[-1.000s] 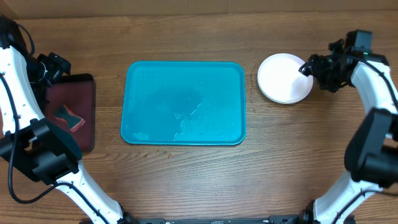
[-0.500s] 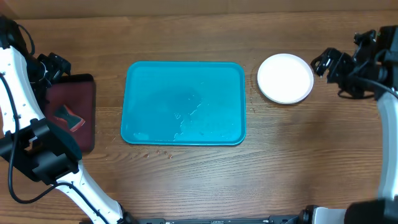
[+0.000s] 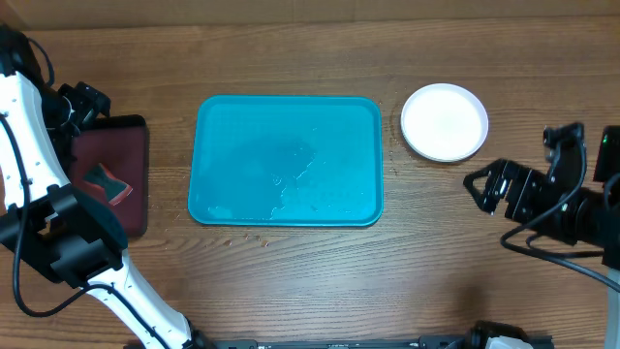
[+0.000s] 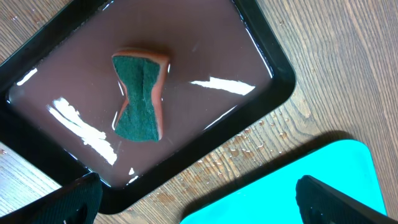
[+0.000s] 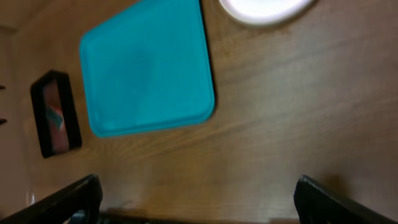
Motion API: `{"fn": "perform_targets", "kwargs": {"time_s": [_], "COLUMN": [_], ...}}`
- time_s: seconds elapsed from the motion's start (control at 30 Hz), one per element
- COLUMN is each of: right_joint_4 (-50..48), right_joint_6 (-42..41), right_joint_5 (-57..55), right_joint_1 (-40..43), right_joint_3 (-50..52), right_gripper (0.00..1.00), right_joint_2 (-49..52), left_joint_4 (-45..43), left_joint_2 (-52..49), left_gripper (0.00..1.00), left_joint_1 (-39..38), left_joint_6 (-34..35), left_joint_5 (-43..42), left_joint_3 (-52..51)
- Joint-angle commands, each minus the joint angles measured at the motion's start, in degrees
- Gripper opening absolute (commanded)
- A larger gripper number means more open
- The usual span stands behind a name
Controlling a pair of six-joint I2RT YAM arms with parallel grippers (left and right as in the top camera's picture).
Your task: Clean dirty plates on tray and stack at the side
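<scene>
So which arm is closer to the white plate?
Right. The right fingers hover open up and away from the white plate, not touching. The left fingers are far off across the teal tray, over the maroon tray.

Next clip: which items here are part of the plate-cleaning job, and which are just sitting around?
Job:
- teal tray, no plates on it
- white plate, set down beside the tray

- dark maroon tray
- green sponge resting in the maroon tray

Lying about:
- nothing
</scene>
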State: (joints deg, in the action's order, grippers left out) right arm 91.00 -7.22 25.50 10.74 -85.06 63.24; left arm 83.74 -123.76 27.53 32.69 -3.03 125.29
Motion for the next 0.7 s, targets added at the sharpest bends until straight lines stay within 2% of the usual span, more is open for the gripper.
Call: {"fn": "perform_targets", "kwargs": {"time_s": [0.0,0.47,0.57,0.67], "right_joint_4": [2.32,3.69,0.9,-6.25], "right_joint_6": [-0.24,-0.04,0.0,0.22], "right_joint_5": [0.5,-7.17,-6.58,-6.58], "right_joint_1": [-0.2,-0.26,-1.25,-4.31], "right_joint_3": [0.5,1.29,4.2,9.44], "right_gripper": [1.0,1.0,1.0,1.0], "right_joint_2": [0.17,1.11,0.81,-2.12], "left_joint_4": [-0.02,-0.02,-0.02,-0.02], "left_joint_2": [0.35,0.35,0.35,0.35], "left_gripper": [1.0,1.0,1.0,1.0], "left_joint_1": [0.15,0.15,0.15,0.15], "left_joint_6": [0.33,0.33,0.33,0.33], "left_joint_5": [-0.42,-0.42,-0.42,-0.42], "left_joint_3": [0.48,0.48,0.48,0.48]}}
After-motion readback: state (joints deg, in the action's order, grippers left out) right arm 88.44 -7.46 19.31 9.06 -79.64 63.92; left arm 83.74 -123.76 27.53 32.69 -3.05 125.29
